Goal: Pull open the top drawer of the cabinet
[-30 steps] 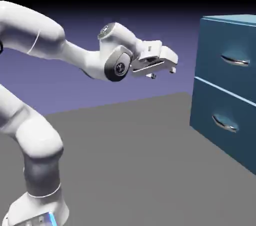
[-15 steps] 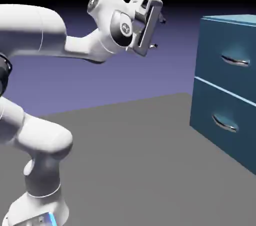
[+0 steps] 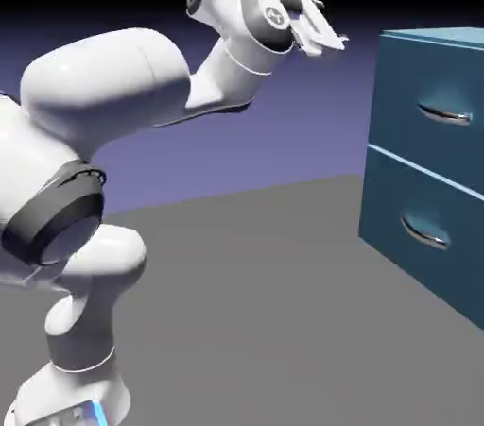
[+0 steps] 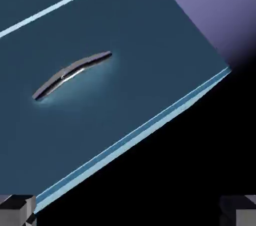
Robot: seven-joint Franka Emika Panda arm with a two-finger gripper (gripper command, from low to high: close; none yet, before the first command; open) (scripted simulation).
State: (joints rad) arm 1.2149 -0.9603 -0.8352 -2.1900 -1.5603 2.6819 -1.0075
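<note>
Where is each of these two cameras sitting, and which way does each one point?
Exterior view: stands off beside the white robot arm, facing across the grey table to the teal-blue two-drawer cabinet; arm and gripper show.
Hand view: rides on the hand, looking along the jaws at the top drawer; only grey fingertips show.
Both show the top drawer's curved silver handle.

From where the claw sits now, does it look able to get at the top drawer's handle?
Probably yes. Nothing stands between the claw and the top drawer's handle; open air separates them, and the claw sits above handle height. The hand view shows the handle unobstructed ahead, with the fingertips spread apart.
</note>
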